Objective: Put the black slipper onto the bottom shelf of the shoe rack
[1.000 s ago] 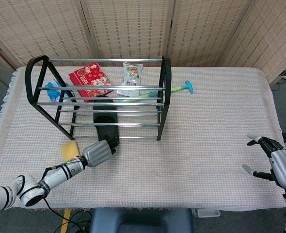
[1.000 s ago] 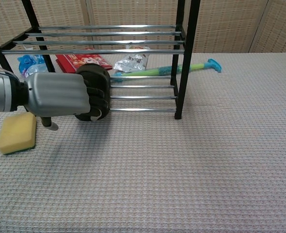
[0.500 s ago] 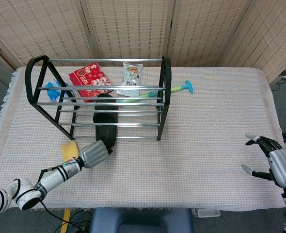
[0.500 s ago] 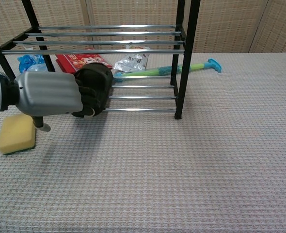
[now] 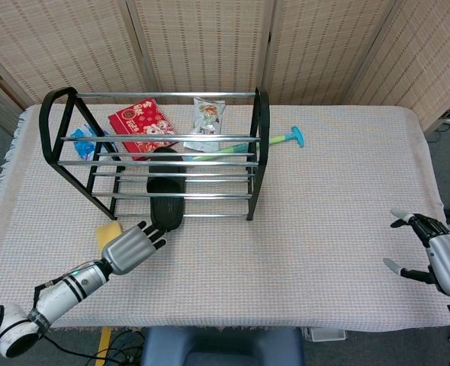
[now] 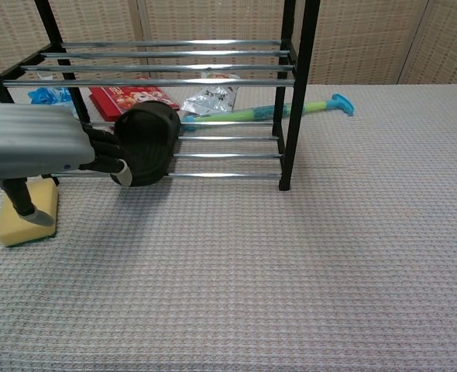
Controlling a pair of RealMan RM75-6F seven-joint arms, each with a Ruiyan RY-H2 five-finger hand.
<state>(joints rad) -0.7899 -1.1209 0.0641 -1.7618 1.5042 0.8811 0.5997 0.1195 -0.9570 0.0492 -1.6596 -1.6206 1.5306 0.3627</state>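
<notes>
The black slipper [image 5: 165,194] [image 6: 146,141] lies on the bottom shelf of the black shoe rack [image 5: 259,152] [image 6: 290,93], its heel jutting slightly past the front rail. My left hand [image 5: 130,248] [image 6: 39,145] sits just in front of the slipper with its fingers spread, fingertips close to the heel and holding nothing. My right hand [image 5: 438,255] hovers at the table's right edge, fingers apart and empty; the chest view does not show it.
A yellow sponge [image 5: 109,234] [image 6: 25,211] lies by the rack's front left leg. Behind the rack are a red packet [image 5: 139,122], a snack bag [image 5: 207,116], a blue wrapper [image 5: 84,139] and a green-blue brush [image 5: 282,139].
My left hand has let go of the slipper, opened its fingers and drawn back towards the front left. The slipper stays on the bottom shelf. The right hand barely moved.
</notes>
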